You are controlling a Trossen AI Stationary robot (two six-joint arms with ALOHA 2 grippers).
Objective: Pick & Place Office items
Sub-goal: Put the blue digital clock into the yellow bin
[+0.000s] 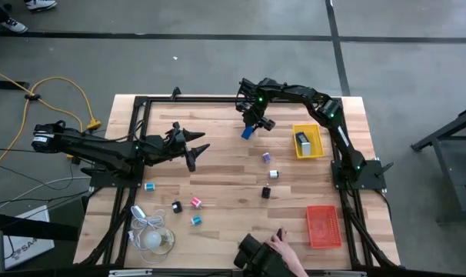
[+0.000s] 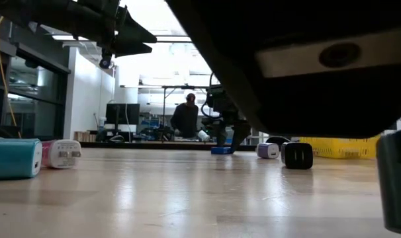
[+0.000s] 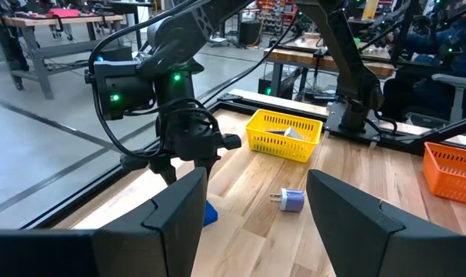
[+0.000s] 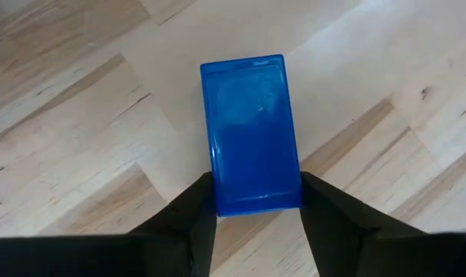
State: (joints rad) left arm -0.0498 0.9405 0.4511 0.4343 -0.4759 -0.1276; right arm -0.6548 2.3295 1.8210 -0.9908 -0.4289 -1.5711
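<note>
Pale plank desk, matte grain. Yellow mesh tray sitting near the right pincer, which is clamping a glossy blue slab at the desk's far middle — grasp step. Next: lifting clear, carrying trayward. Left pincer hovering apart, waiting. Small purple plug lying loose.

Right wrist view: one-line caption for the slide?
Right gripper closed on one end of a blue rectangular piece lying on the wooden table.
</note>
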